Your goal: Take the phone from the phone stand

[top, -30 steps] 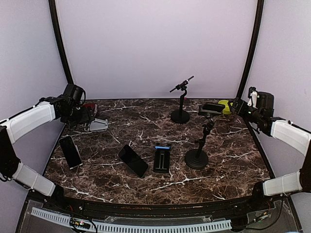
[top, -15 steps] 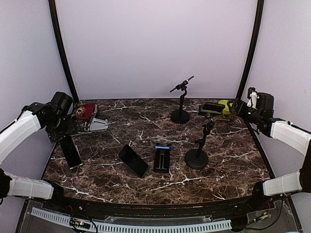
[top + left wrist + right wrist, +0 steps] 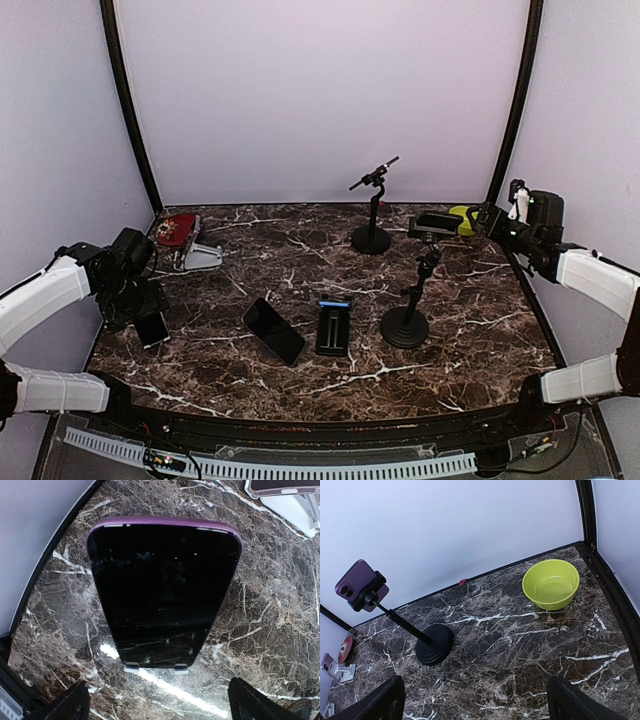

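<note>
A black-screened phone [image 3: 162, 590] in a purple case fills the left wrist view, its lower edge resting against two small clear tabs [image 3: 131, 667] on the marble. My left gripper [image 3: 160, 705] hovers open just above it, one dark finger [image 3: 65, 705] at each lower corner. In the top view that left gripper [image 3: 138, 297] covers most of this phone [image 3: 153, 328] at the table's left edge. Another purple phone [image 3: 357, 585] is clamped on a tall black phone stand [image 3: 434, 644], also visible in the top view [image 3: 405, 327]. My right gripper [image 3: 490, 218] stands open, empty, at the back right.
A black stand [image 3: 371, 238] holding a purple phone stands at the back. A loose phone [image 3: 273, 330] and a phone on a flat holder [image 3: 333, 328] lie mid-table. A white stand [image 3: 200, 257] and red object [image 3: 178, 228] sit back left; a green bowl [image 3: 551, 584] back right.
My left arm has swung from the white stand at the back left toward the near side and now sits over the purple-cased phone. The right arm has not moved.
</note>
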Motion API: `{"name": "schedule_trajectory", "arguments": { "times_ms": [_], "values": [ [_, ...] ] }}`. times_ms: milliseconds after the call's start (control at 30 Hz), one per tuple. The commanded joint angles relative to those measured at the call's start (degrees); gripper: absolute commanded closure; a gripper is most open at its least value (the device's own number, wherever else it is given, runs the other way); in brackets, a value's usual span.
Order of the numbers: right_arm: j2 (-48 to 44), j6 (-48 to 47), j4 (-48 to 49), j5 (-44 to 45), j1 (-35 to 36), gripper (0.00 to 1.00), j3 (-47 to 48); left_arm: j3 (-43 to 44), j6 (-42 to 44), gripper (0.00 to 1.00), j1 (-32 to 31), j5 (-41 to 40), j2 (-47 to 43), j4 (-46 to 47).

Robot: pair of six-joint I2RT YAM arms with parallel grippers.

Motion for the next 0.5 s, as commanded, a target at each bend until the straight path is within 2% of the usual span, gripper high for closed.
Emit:
{"name": "schedule_trajectory", "arguments": {
  "times_ms": [0, 467],
  "values": [
    [0.12, -0.16, 2.24, -0.88, 0.11, 0.01, -0.64, -2.80, -1.48, 0.01, -0.30, 1.70, 0.32, 2.56],
    [0.92, -0.18, 2.39, -1.47, 0.15, 0.01, -0.41, -10.15, -3.57, 0.01, -0.27, 3.13, 2.51, 9.28]
  ]
}}
